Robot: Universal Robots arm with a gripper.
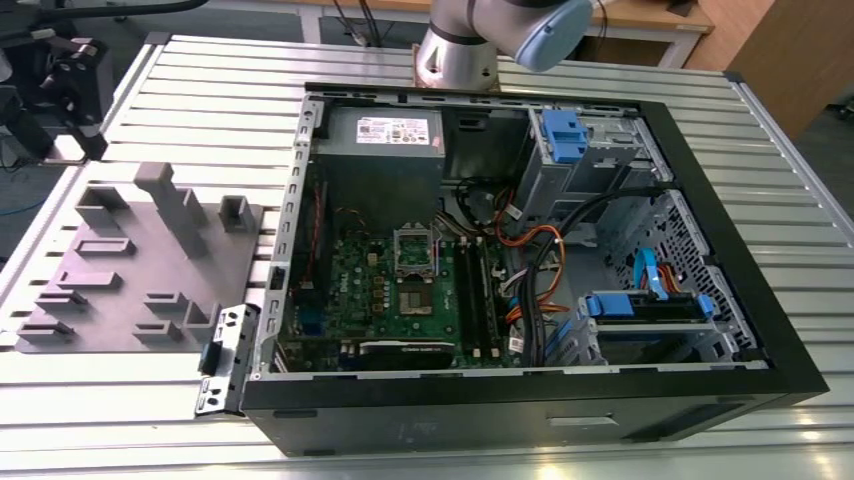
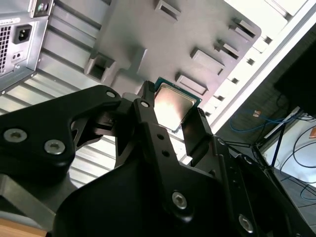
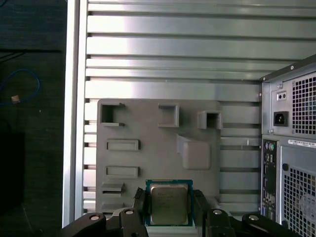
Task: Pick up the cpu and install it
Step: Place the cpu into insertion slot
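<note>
Cpu [image 3: 169, 203] is hanging in the pincer [image 3: 170, 200], above the grey moulded tray [image 3: 158, 158].
In both wrist views the pincer is clamping the chip by two opposite edges, narrowed to its width. The tray [image 1: 134, 270] is lying on the slatted counter [image 1: 200, 80] at nine o'clock from the open computer case [image 1: 534, 400], on the exterior view's left. I am judging the chip light, thin and stiff but fragile, so those bare rim edges are the safest hold.
</note>
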